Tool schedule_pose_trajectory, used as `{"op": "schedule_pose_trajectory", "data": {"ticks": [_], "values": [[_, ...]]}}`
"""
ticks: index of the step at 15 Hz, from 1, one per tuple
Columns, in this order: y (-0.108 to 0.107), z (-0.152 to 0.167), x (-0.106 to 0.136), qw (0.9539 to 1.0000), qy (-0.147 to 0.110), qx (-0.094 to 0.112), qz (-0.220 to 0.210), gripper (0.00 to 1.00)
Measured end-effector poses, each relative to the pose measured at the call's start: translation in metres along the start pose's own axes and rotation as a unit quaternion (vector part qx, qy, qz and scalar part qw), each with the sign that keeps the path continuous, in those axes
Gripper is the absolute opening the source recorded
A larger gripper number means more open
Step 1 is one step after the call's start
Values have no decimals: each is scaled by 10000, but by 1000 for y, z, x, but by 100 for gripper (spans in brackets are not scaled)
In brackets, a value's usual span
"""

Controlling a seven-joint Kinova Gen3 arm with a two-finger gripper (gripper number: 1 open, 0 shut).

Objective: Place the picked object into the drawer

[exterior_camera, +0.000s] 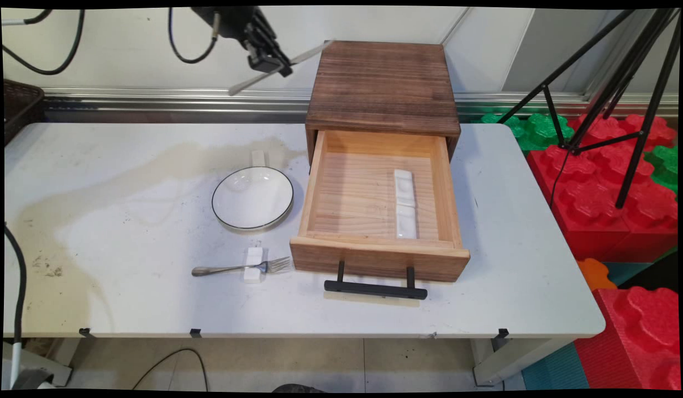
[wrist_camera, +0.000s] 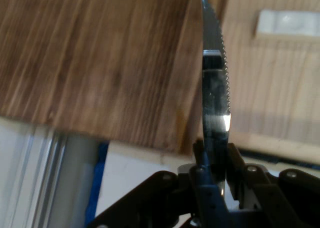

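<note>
Your gripper [exterior_camera: 271,58] at 12 o'clock, raised, pinching a serrated table knife [wrist_camera: 215,82] | knife tilted, tip over the wooden drawer box [exterior_camera: 383,88] | open drawer [exterior_camera: 374,204] holds a white cutlery rest [exterior_camera: 405,203] | plate [exterior_camera: 252,198] at 9 o'clock of the drawer | fork [exterior_camera: 239,268] at 6 o'clock of the plate

No text, label, brand, number or sign can be read on anything here.

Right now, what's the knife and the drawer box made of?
The knife in the gripper looks like shiny metal: it mirrors light and has a toothed edge. The drawer box looks like wood, dark-stained outside, pale inside, with visible grain.
</note>
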Motion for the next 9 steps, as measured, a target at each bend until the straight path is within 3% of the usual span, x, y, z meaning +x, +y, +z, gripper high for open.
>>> {"op": "schedule_pose_trajectory", "data": {"ticks": [9], "values": [[43, 31, 51, 9985, 214, -414, 279, 0]]}}
